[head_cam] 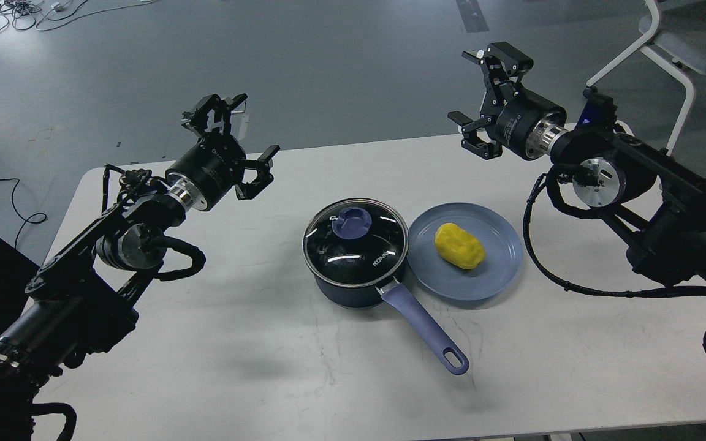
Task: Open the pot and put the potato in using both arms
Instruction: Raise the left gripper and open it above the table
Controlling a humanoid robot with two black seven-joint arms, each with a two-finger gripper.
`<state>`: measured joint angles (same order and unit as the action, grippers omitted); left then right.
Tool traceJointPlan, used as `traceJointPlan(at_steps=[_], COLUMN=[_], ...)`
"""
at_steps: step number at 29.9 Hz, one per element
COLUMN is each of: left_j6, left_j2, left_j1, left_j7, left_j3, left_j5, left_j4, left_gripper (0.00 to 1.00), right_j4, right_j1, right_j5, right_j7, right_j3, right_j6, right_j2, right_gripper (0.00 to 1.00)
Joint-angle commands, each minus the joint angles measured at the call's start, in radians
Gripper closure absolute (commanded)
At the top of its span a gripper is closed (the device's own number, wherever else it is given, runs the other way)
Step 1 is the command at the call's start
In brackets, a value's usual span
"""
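- The pot [353, 269] sits near the middle of the white surface [236, 367], its lavender handle [423, 331] pointing toward the near edge and rightward.
- A glass lid [355, 239] with a blue knob [352, 222] covers the pot.
- Just right of it, touching or nearly so, a blue-grey plate [494, 269] carries the potato [460, 245].
- The left pincer [239, 138] hangs above the surface, left of the pot, fingers spread apart, holding nothing.
- The right pincer [482, 101] hangs beyond the plate, fingers likewise apart and empty.
- A white chair [671, 49] stands on the grey floor at far right.
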<state>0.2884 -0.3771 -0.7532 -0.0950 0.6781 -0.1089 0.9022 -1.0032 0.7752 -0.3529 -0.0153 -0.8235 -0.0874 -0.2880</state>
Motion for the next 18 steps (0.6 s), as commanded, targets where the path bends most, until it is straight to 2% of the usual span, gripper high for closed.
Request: traceJointPlan(at_steps=[1,12,18], left_j6=[0.000,-0.005,-0.032], left_j2=[0.000,-0.006,-0.009], left_j1=[0.002,-0.001,-0.005], left_j7=[-0.002,-0.006,-0.006], left_j3=[0.000,0.006,0.041], left_j5=[0.000,0.001,0.000], left_j4=[0.000,0.003,0.053], left_gripper=[0.02,0.02,0.02], right_j4=[0.001,0.009,0.011], right_j1=[0.001,0.018,0.018], right_j5=[-0.001,-0.001,-0.003], right_j7=[0.000,0.000,0.000], right_j3=[0.001,0.001,0.000], right_j6=[0.000,0.002,0.005], right_j2=[0.001,0.000,0.000], right_gripper=[0.00,0.00,0.00])
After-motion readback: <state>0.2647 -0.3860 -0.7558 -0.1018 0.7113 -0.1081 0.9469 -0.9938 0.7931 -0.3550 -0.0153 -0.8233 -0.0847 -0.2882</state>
